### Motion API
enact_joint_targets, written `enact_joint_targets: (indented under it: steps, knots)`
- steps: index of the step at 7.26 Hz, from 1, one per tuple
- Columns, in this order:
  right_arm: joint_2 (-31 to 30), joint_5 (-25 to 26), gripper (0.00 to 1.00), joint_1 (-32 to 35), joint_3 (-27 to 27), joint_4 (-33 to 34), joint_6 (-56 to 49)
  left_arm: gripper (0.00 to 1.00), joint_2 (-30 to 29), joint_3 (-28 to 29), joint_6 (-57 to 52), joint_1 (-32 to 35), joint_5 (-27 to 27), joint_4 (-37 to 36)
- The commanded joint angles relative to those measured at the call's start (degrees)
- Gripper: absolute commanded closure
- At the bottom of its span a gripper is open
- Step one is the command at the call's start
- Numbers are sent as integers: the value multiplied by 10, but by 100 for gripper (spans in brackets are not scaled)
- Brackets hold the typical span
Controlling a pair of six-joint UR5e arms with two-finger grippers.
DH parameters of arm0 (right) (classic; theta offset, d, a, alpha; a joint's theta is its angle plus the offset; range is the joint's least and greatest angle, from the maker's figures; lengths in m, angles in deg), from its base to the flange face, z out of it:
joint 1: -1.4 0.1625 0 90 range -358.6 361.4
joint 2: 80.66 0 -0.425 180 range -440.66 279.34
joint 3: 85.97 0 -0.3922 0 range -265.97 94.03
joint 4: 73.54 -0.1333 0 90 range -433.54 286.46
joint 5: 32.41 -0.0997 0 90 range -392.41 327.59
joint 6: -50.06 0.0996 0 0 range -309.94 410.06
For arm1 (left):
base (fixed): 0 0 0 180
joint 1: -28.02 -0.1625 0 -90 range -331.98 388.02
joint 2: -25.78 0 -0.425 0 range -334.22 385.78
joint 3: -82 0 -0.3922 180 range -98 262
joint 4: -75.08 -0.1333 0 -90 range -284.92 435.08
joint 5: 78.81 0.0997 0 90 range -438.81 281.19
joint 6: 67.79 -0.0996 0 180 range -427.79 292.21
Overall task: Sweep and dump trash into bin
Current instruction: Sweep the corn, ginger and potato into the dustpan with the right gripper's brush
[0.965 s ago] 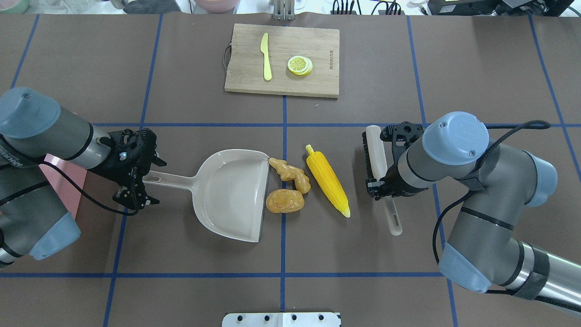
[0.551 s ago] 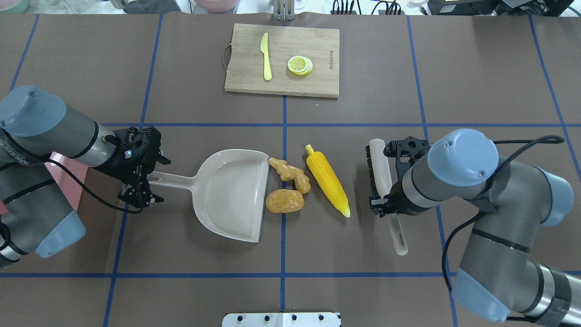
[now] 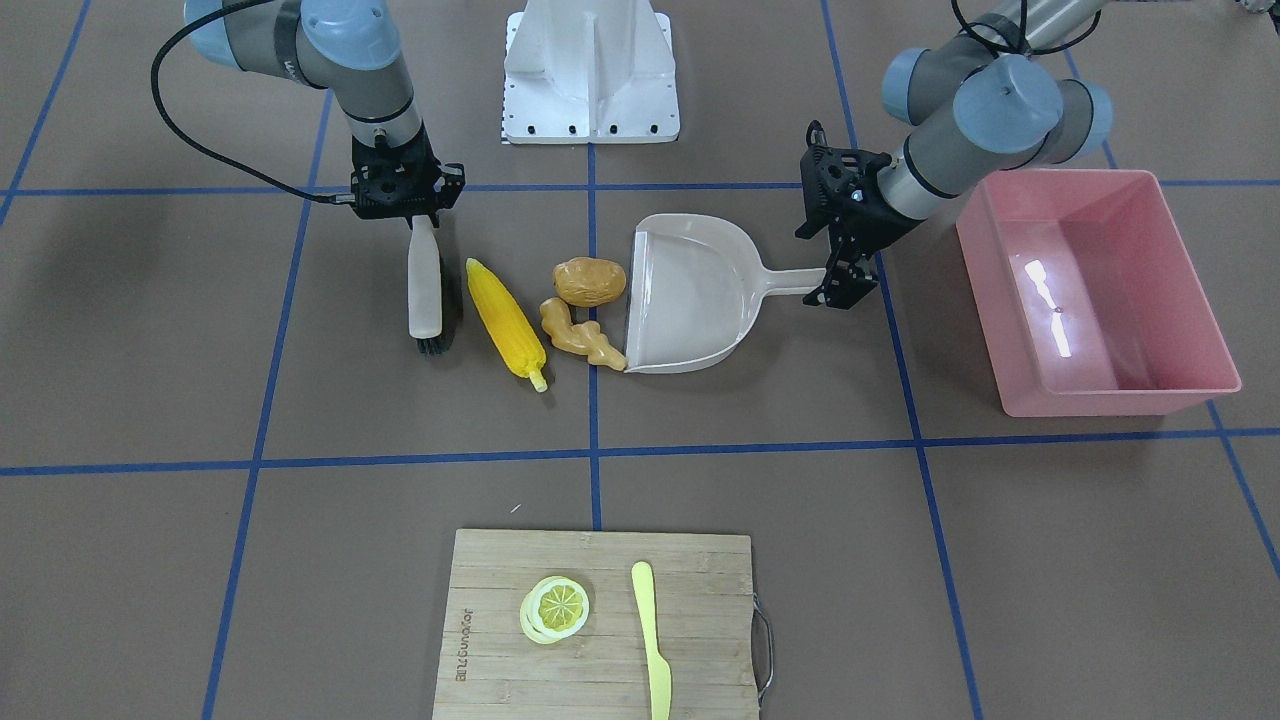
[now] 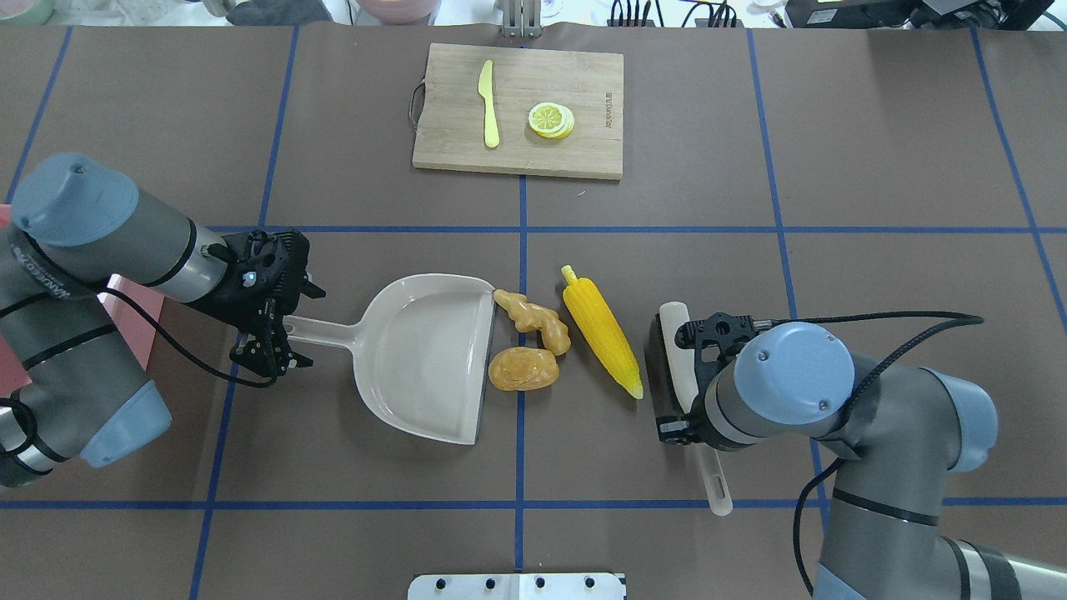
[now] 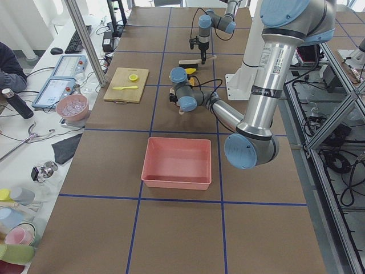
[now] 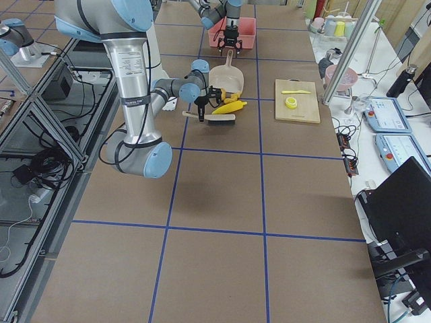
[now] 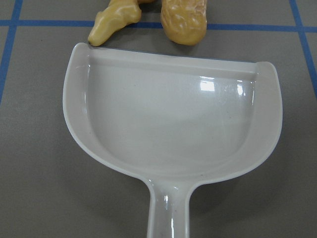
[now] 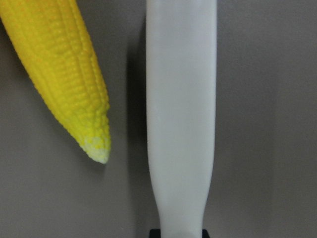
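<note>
The yellow corn cob point(image 4: 602, 331), tan ginger root point(image 4: 533, 319) and brown potato point(image 4: 523, 369) lie at the open lip of the beige dustpan point(image 4: 425, 358). My left gripper point(image 4: 279, 337) is open, its jaws on either side of the end of the dustpan handle. My right gripper point(image 4: 690, 379) is shut on a white brush point(image 4: 673, 350), which is just right of the corn; the wrist view shows the brush handle point(image 8: 181, 114) beside the corn tip point(image 8: 94, 144). The pink bin point(image 3: 1000, 310) stands beyond the left arm and is mostly hidden overhead.
A wooden cutting board point(image 4: 450, 125) at the table's far middle holds a pale yellow knife point(image 4: 488, 104) and lemon slices point(image 4: 550, 119). A white mount plate point(image 4: 517, 586) sits at the near edge. Blue tape lines grid the brown table.
My right arm has pulled the brush toward the robot and left, close beside the corn. My left gripper has slid right along the dustpan handle. The trash has not moved.
</note>
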Motion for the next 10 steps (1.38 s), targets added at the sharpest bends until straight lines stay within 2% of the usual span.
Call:
enact_joint_targets:
  steps: [1, 7, 10]
  knots:
    - [55, 1, 100, 8, 53, -4, 11, 1, 1, 0, 0, 0, -2, 3]
    - [127, -2, 100, 4, 91, -4, 63, 1, -1, 0, -2, 1, 4, -2]
    - [152, -2, 100, -12, 100, -5, 91, 1, -14, 6, -6, 0, 42, -4]
